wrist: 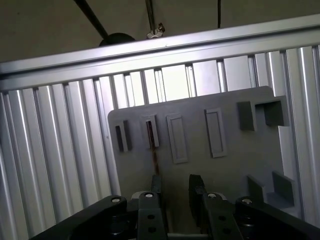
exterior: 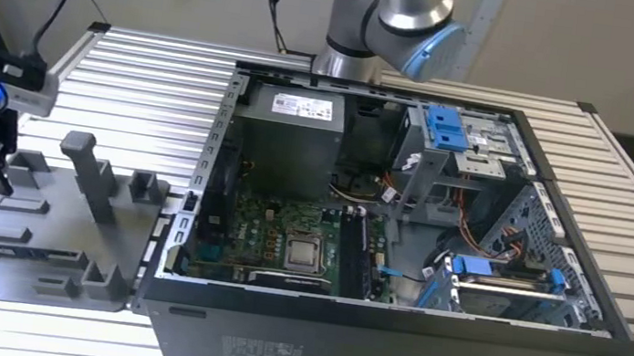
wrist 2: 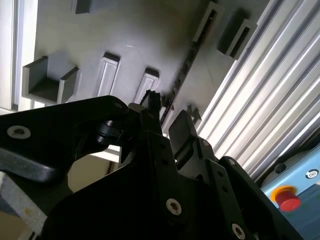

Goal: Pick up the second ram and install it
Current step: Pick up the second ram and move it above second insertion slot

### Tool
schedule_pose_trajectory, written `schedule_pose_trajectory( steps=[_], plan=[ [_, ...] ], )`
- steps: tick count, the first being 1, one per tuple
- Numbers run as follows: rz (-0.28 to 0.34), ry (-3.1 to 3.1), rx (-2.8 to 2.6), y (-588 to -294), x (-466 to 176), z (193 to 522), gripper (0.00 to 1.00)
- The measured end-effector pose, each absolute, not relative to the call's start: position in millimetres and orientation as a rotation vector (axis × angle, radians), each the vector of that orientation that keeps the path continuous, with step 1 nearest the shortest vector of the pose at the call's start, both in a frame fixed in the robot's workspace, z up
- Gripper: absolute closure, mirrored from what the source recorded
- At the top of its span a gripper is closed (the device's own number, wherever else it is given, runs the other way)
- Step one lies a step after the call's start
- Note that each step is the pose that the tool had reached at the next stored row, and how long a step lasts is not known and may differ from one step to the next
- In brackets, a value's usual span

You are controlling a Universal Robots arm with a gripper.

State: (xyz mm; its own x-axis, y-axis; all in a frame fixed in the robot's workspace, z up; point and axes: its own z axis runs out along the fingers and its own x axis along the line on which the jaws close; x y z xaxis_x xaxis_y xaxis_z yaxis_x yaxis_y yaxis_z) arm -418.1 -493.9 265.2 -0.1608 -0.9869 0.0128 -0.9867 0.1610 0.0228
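Open computer case stands beside grey holder tray on a slatted table.

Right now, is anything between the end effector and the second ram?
Nothing visible does. In the first wrist view the second ram stands on edge in a slot of the gray fixture, just ahead of the open end effector, with no object between them.

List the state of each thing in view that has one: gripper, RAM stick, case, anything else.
gripper: open, fingers apart, low over the grey tray.
second ram: on edge in a tray slot, not clamped.
computer case: lying on its side, side panel off, inside exposed.
processor: seated on the board, no cooler over it.
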Motion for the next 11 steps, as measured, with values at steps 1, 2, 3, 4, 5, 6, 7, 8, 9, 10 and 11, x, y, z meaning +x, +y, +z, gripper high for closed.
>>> schedule_pose_trajectory(
  steps=[1,2,3,4,5,6,7,8,9,10,11],
  plan=[
    [-0.014,-2.375,2.019,-493.8,-418.2,264.3,0.64],
    [-0.014,-2.375,2.019,-493.9,-418.3,263.4,0.64],
    [-0.014,-2.375,2.019,-493.9,-418.4,262.4,0.64],
    [-0.014,-2.375,2.019,-493.9,-418.6,261.3,0.64],
    [-0.014,-2.375,2.019,-493.9,-418.8,260.2,0.64],
    [-0.014,-2.375,2.019,-493.9,-418.9,259.1,0.64],
    [-0.014,-2.375,2.019,-494.0,-419.1,257.8,0.64],
    [-0.014,-2.375,2.019,-494.2,-419.2,256.6,0.64],
    [-0.013,-2.375,2.019,-494.4,-419.3,255.2,0.64],
    [-0.012,-2.375,2.02,-494.8,-419.4,253.8,0.64],
    [-0.011,-2.376,2.021,-495.2,-419.3,252.5,0.64]
  ],
)
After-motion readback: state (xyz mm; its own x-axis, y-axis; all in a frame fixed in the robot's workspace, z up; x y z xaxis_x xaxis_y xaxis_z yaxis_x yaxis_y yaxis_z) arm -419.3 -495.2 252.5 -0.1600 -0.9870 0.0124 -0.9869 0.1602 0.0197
